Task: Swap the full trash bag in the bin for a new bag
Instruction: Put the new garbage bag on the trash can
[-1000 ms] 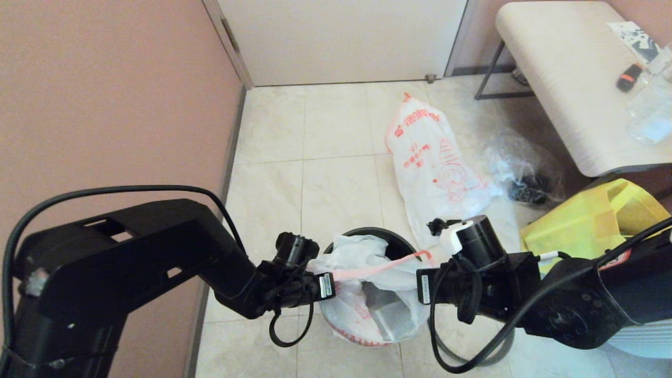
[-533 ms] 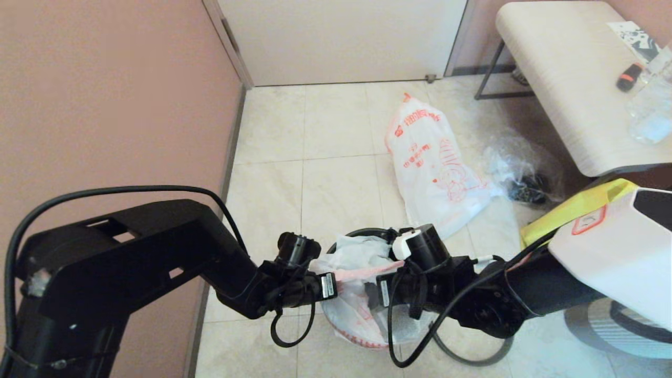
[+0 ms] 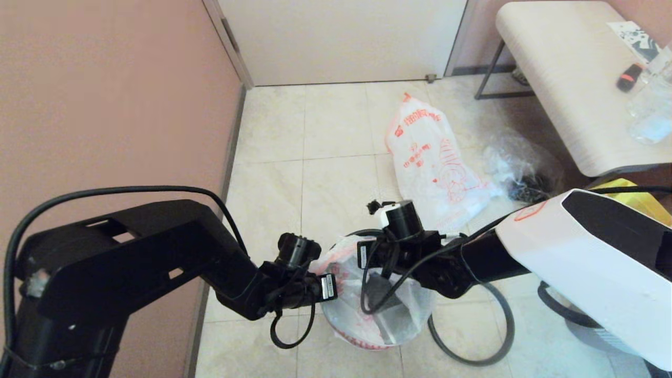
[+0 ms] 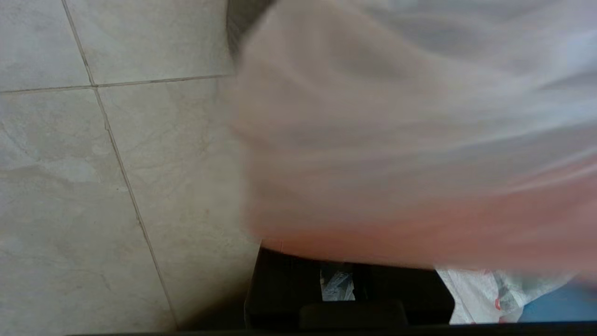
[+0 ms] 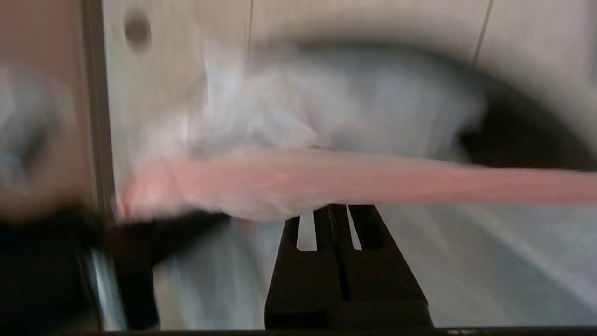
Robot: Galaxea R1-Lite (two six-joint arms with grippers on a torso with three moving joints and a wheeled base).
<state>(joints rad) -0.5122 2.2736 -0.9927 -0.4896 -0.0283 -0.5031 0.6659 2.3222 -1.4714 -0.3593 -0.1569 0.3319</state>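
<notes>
Two black robot arms meet over a small round bin (image 3: pixel 350 234) on a tiled floor. The right gripper (image 3: pixel 360 256) has swung across the bin's mouth in the last second and now sits just beside the left gripper (image 3: pixel 329 286), where before the two were well apart with an orange handle stretched between them. In the right wrist view its fingers (image 5: pixel 322 224) look pressed together, narrow, with the orange handle of the new bag (image 3: pixel 380 315) lying across their tips, so it appears to be pinching that handle. The left gripper touches the bag's near edge; plastic covers it, so whether it is clamped cannot be told.

The new bag sits in the bin directly below both grippers, its mouth open over the bin. This suggests the mouth is being fitted over the bin's rim, a late step. The dark grey hoop rim (image 3: pixel 475 359) lies on the floor below the right forearm, off the bin. The full trash bag (image 3: pixel 436 163), already taken out, lies on the tiles beyond the right gripper, well apart, beside a clear plastic bag (image 3: pixel 520 173)
</notes>
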